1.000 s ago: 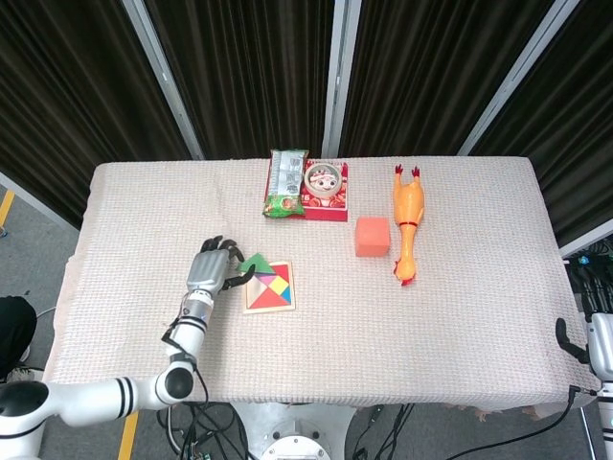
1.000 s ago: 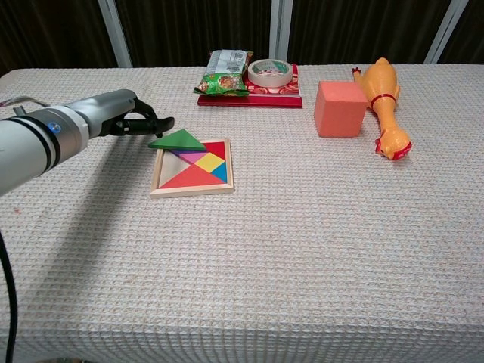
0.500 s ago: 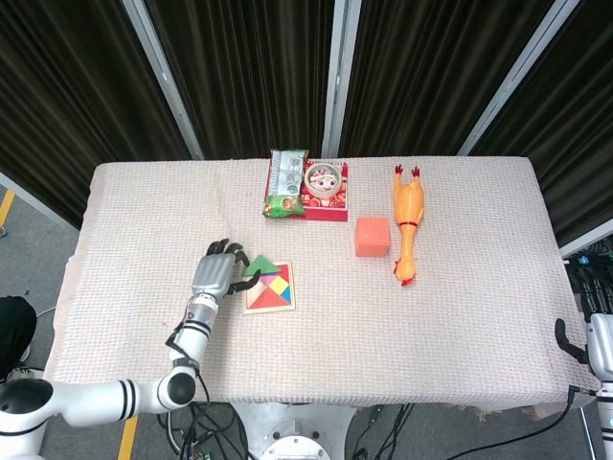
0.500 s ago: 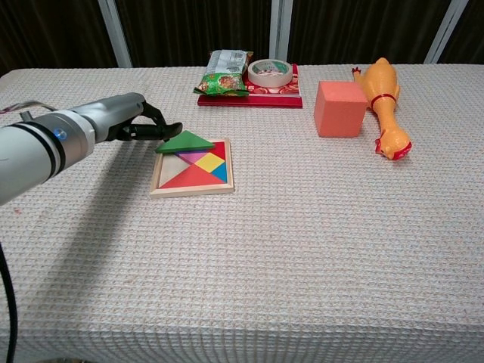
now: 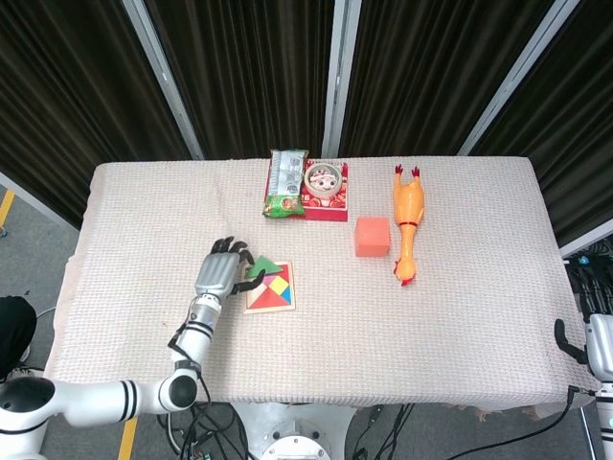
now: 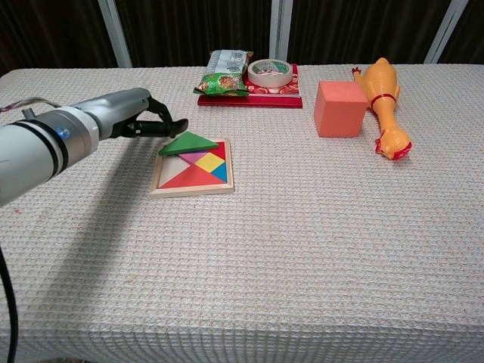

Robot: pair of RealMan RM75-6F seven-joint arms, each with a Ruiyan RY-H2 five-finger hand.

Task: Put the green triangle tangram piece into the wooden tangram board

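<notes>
The green triangle (image 6: 191, 142) (image 5: 261, 267) lies tilted over the far left corner of the wooden tangram board (image 6: 189, 190) (image 5: 269, 310), which holds red, yellow, blue and purple pieces. My left hand (image 6: 125, 121) (image 5: 218, 273) reaches in from the left and its dark fingertips (image 6: 175, 125) are at the triangle's back left edge. My right hand (image 5: 586, 347) shows only in part at the right edge of the head view, beyond the table; a dark finger can be made out.
At the back stand a green snack bag (image 6: 227, 72) and a tape roll (image 6: 270, 72) on a red box. An orange cube (image 6: 340, 108) and a rubber chicken (image 6: 382, 102) lie to the right.
My left hand has moved right with the green triangle, bringing it a little further right over the board's far left corner. The right hand has not moved.
</notes>
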